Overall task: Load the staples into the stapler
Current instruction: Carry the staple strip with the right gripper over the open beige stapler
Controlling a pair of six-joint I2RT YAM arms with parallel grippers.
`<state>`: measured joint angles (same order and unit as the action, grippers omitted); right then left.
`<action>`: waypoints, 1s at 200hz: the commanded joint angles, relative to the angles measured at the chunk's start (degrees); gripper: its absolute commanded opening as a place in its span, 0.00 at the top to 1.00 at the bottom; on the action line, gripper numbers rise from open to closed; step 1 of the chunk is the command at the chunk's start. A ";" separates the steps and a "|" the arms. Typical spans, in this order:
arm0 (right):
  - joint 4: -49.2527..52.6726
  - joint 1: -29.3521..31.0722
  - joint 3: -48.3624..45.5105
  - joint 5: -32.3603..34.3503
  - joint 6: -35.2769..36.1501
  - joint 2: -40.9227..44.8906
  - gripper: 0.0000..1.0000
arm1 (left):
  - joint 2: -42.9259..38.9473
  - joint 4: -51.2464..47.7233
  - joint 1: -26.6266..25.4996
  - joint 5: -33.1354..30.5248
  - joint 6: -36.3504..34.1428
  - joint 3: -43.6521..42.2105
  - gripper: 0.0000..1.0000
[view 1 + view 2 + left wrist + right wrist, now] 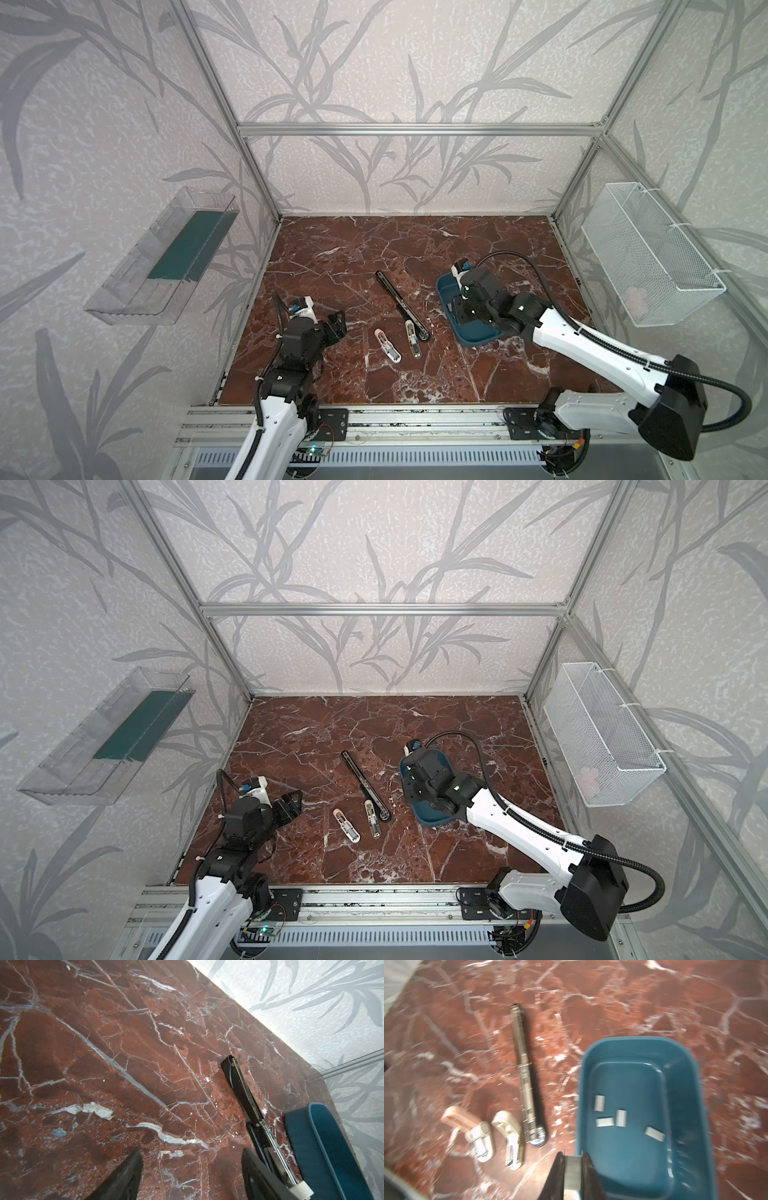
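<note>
Red-brown marble table top [374, 257] with white cracks makes the floor of a booth with leaf-pattern walls. On it sits a deep blue plastic tray [629, 1038] with round corners.

The staples [621, 1118] are small flat grey metal strips, and they are in two places. Four lie loose on the floor of the blue tray. One more strip [572, 1169] is pinched in the right gripper [572, 1159], right at the tray's edge. In the right wrist view, that gripper's two dark jaws are closed on the strip's flat sides.

Beside the tray, on the side toward the left arm, lies a long black metal stapler [402, 307], folded open flat. Just past it from the tray lie two small cream plastic staplers [387, 345], also open. I cannot tell for sure which stapler is to be filled.

The left gripper [337, 326] hangs well away from the tray, past the small staplers. Its jaws are wide apart with nothing between them.

A staple strip looks very light and thin. It is stiff, but I think it could snap into bits if squeezed hard or bent. Its smooth metal may slip. The best hold is likely on the two long flat sides, near the middle, with a soft squeeze. It should be held level so it can slide straight into the stapler's channel.
</note>
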<state>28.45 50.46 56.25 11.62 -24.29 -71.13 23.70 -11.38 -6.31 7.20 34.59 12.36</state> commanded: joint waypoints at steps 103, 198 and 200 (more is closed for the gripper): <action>-14.20 15.52 -6.89 8.75 -4.75 -5.94 0.86 | -9.51 -4.97 0.01 0.96 0.20 -1.46 0.30; -16.08 15.52 -4.66 7.54 -3.93 -15.99 0.86 | -9.23 -5.15 -0.16 -1.19 0.57 -1.55 0.31; -16.06 15.48 -4.64 7.54 -3.86 -16.15 0.86 | -9.21 -5.15 -0.14 -1.22 0.57 -1.55 0.31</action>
<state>13.76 65.69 50.50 18.59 -28.05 -86.11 14.09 -15.92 -6.33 7.09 34.70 11.51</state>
